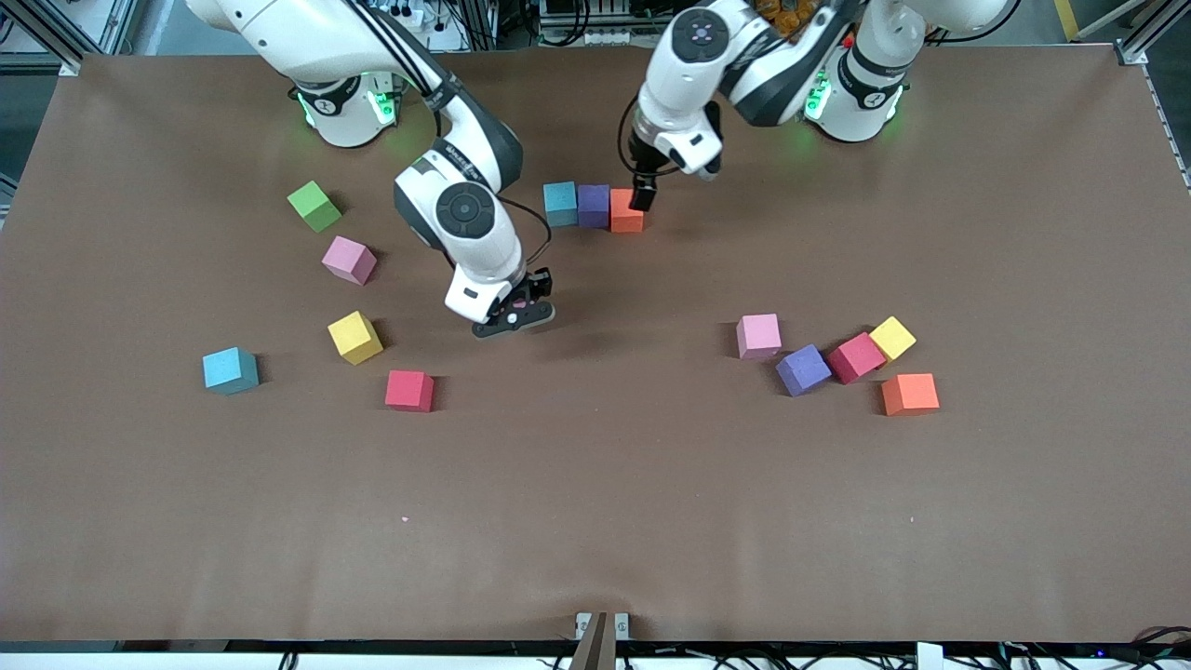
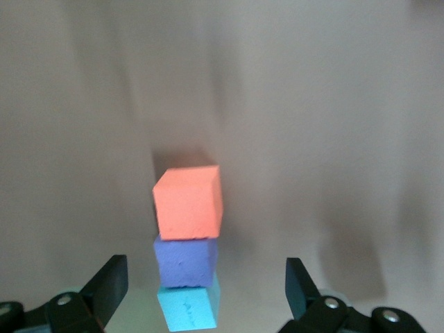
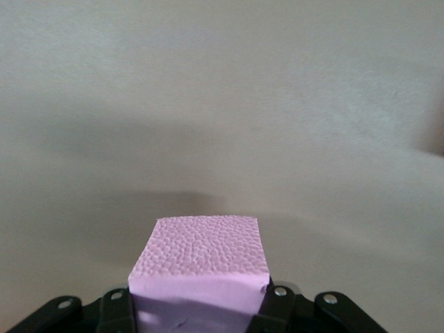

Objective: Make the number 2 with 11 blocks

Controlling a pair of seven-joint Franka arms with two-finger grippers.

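Three cubes sat touching in a row on the brown tabletop [image 1: 595, 521], near the robots' bases: a light blue cube [image 1: 560, 203], a purple cube [image 1: 594, 205] and an orange cube [image 1: 625, 214]. The left pincer [image 1: 644, 197] hung just over the orange cube with its jaws spread wide, gripping nothing. The right pincer [image 1: 515, 314] was up over bare tabletop, closed on a pink cube [image 3: 200, 267]. Loose cubes lay toward the right arm's end: green [image 1: 314, 206], pink [image 1: 349, 260], yellow [image 1: 354, 337], light blue [image 1: 230, 370] and red [image 1: 409, 390]. Toward the left arm's end lay pink [image 1: 758, 336], purple [image 1: 802, 369], red [image 1: 856, 357], yellow [image 1: 892, 338] and orange [image 1: 909, 394] cubes.
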